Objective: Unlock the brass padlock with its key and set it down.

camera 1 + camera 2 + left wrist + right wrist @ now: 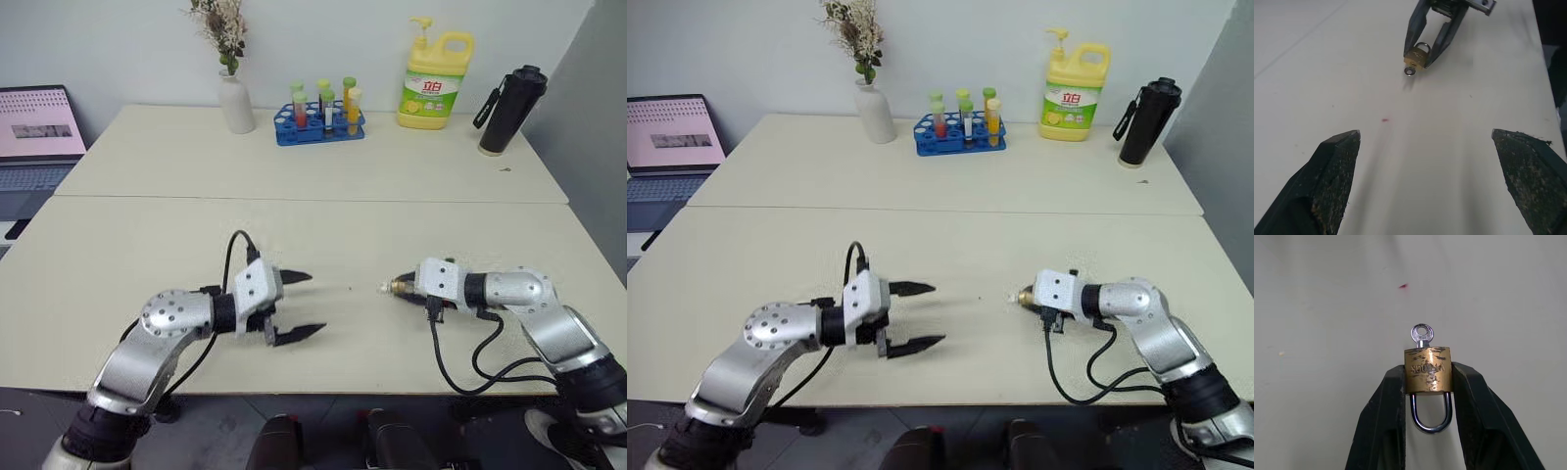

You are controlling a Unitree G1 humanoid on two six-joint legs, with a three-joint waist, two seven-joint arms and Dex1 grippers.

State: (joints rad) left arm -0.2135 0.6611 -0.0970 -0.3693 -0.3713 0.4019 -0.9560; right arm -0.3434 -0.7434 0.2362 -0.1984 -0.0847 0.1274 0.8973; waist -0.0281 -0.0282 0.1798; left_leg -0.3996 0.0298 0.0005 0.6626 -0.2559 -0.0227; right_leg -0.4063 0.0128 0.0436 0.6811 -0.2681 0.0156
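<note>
One brass padlock (1427, 369), one key (1422, 334), two grippers (1428, 382) (1427, 186), six tubes (325, 101)

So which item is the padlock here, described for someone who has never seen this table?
Start at the near cream table and find the right end effector above its front edge. The brass padlock sits pinched between its two black fingers, shackle toward the wrist. It is the only golden block here, with the key sticking out of its end.

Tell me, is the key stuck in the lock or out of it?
In. The key's round head pokes out of the lock's brass body, opposite the silver loop, while the right claw pinches the lock.
</note>
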